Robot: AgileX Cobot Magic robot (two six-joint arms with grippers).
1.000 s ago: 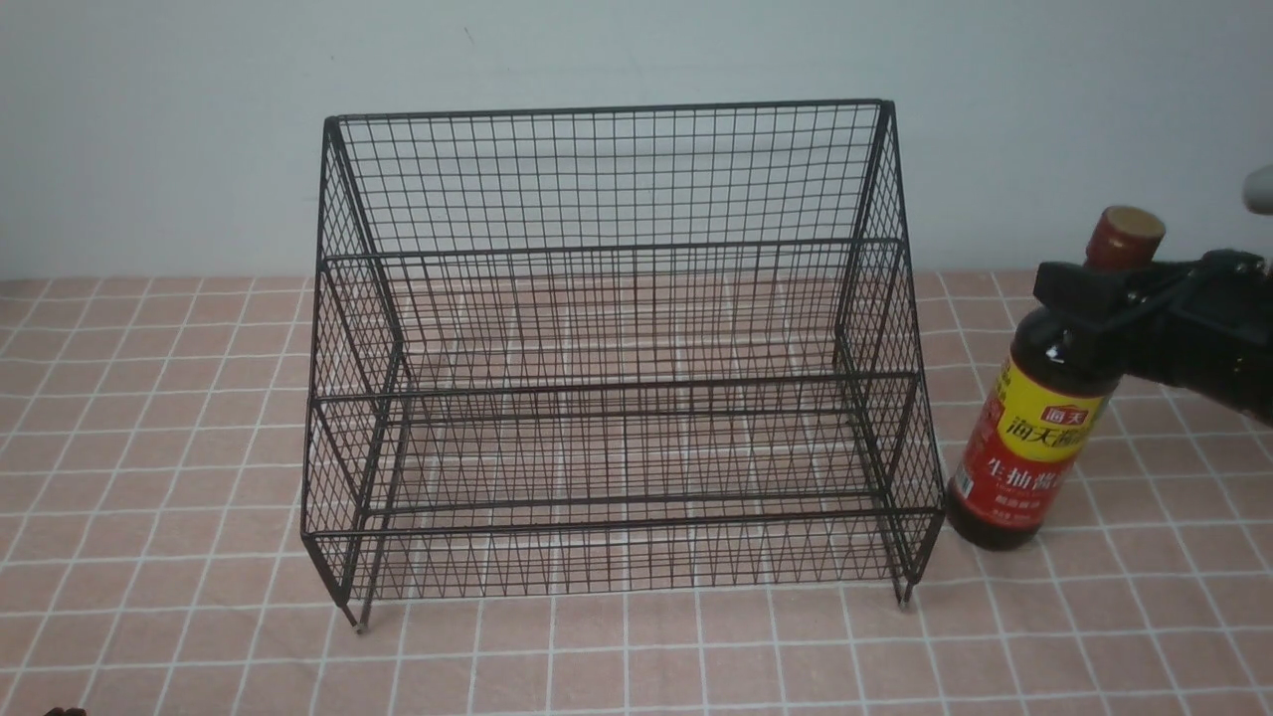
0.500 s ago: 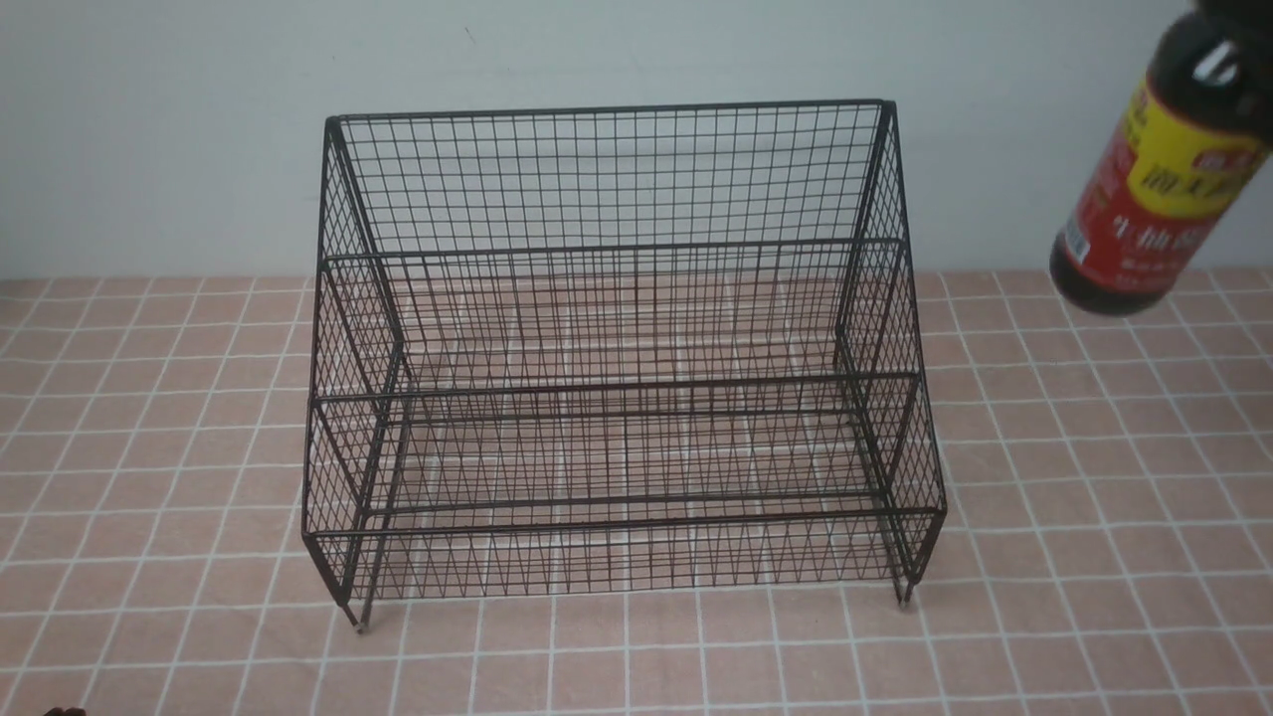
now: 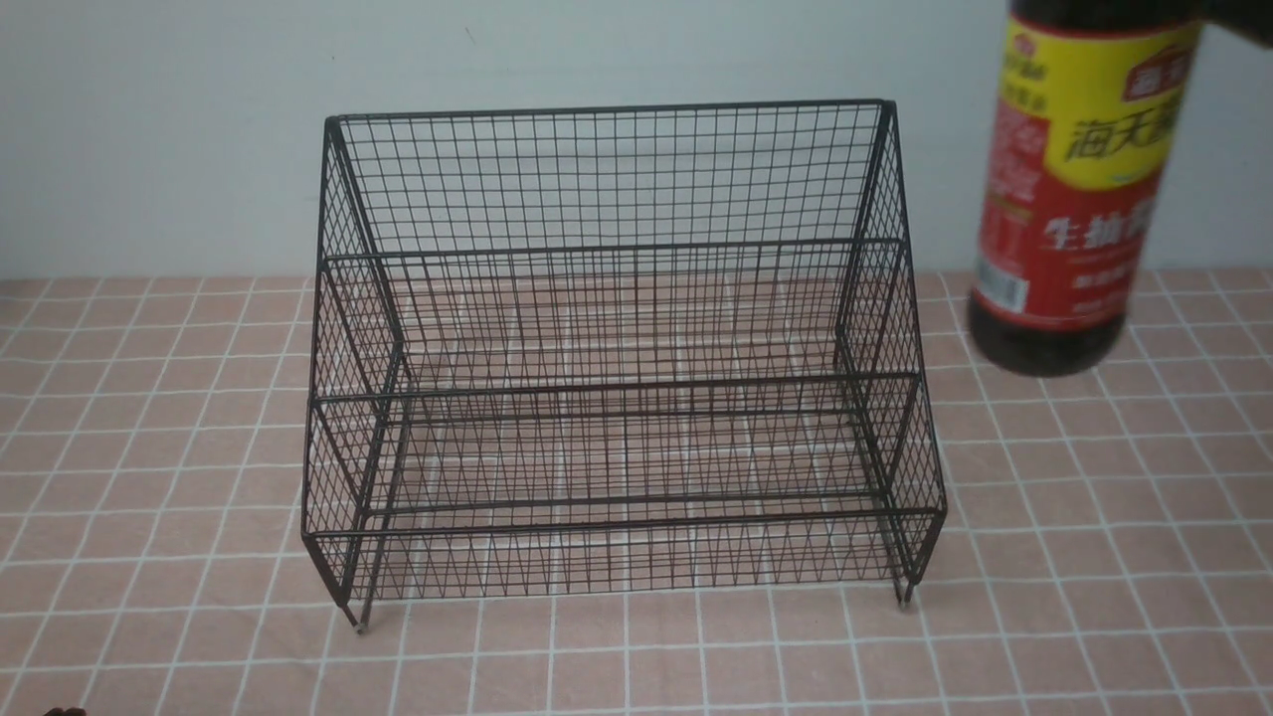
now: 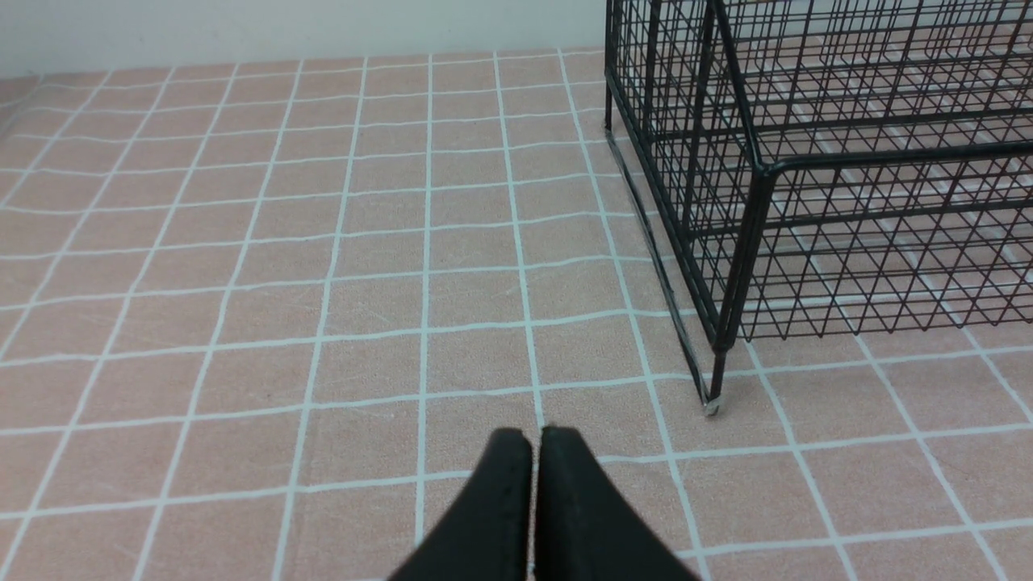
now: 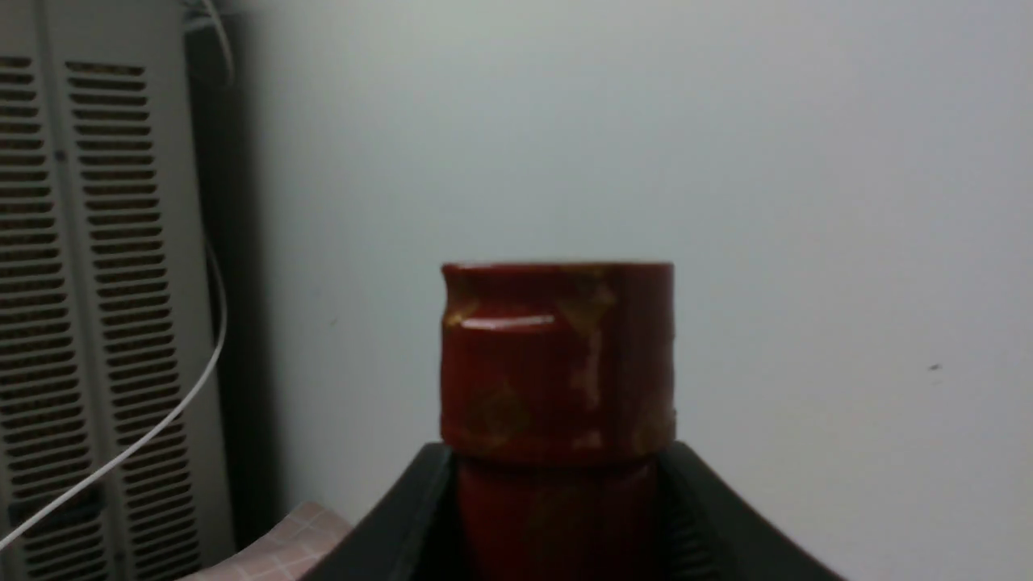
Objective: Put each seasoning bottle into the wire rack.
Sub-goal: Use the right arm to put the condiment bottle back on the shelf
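You're looking at a rack (image 3: 617,386) of thin black metal wire, its mesh fine and its thicker rims smooth, with a slight gloss where light catches them. The tabletop (image 3: 1084,597) before you wears pink checked cloth, matt and faintly rippled. Your bottle (image 3: 1079,189) has a smooth printed label and a glossy, lacquer-like red neck wrap. The pale wall (image 3: 636,50) behind looks matt and mostly smooth, lightly flecked.

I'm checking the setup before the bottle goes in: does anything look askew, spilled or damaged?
Nothing stands out: the wire rack stands upright, with no visible bends, and the bottle, in the right gripper, looks intact. I see no spill.
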